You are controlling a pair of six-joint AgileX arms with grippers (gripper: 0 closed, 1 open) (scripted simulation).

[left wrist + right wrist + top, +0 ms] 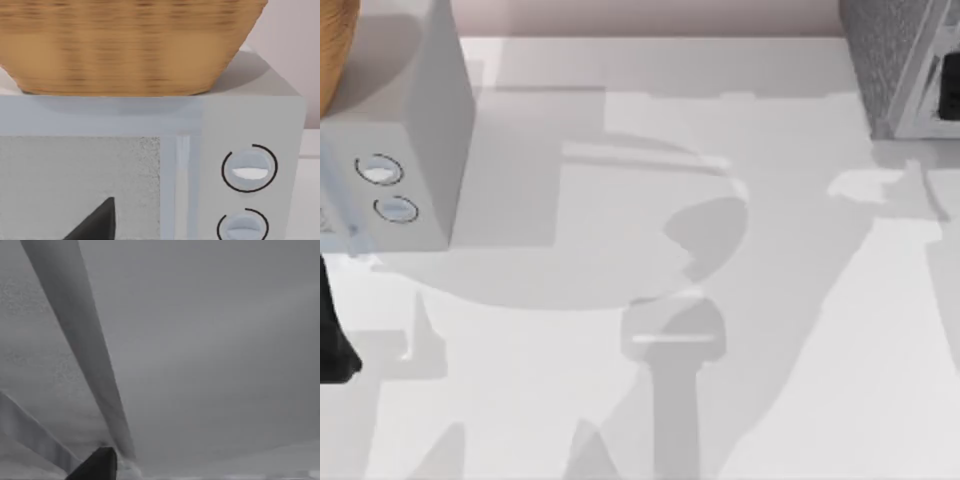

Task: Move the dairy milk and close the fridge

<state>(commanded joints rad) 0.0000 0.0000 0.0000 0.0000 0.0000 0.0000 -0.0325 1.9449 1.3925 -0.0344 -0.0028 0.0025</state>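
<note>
The fridge (892,62), dark grey and speckled, stands at the table's far right corner, with paler panels on its front face at the top view's right edge. In the right wrist view a grey speckled fridge surface (215,340) crossed by a darker slanted bar (85,345) lies very close to my right gripper (97,466). The dairy milk is out of view. My left gripper (100,222) hangs in front of the light-grey box, and the left arm (334,330) shows as a dark shape at the table's left edge.
A smooth light-grey box with two round dials (410,130) stands at the far left, with a wicker basket (130,45) on top of it. The white tabletop (650,420) carries the arms' shadows across its middle.
</note>
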